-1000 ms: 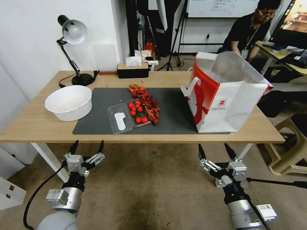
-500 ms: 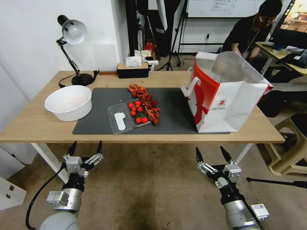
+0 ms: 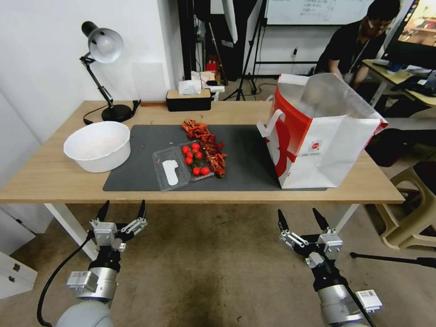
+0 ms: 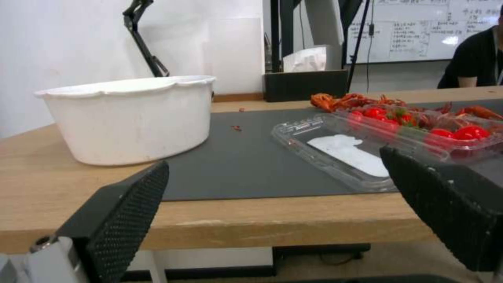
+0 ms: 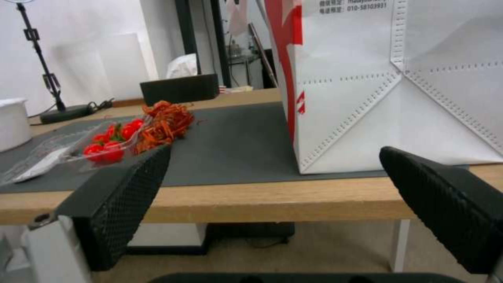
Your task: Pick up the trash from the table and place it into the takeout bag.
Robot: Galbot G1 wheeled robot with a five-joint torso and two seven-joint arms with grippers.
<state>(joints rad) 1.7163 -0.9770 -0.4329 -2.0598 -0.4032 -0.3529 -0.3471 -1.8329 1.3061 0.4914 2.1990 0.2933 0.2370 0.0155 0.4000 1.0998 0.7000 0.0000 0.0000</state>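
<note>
The trash lies mid-table on the dark grey mat [image 3: 136,168]: an open clear plastic box of red cherry tomatoes [image 3: 181,165] [image 4: 367,149], a strip of red crayfish shells [image 3: 206,141] [image 5: 165,122] beside it, and a white bowl [image 3: 96,146] [image 4: 131,118] at the left. The takeout bag [image 3: 322,136] [image 5: 393,86] stands open at the table's [image 3: 45,177] right end. Both grippers are held level in front of the table edge, a little above the table top. The left gripper [image 3: 125,205] is open and empty, and so is the right gripper [image 3: 297,213].
A black desk lamp [image 3: 102,50] and a black tissue box [image 3: 188,99] stand along the table's far edge. A beige stool [image 3: 415,209] sits on the floor to the right, and a white cabinet [image 3: 13,272] to the left.
The right gripper has dropped slightly lower and drawn back a little. The left gripper has barely shifted. Nothing on the table has moved.
</note>
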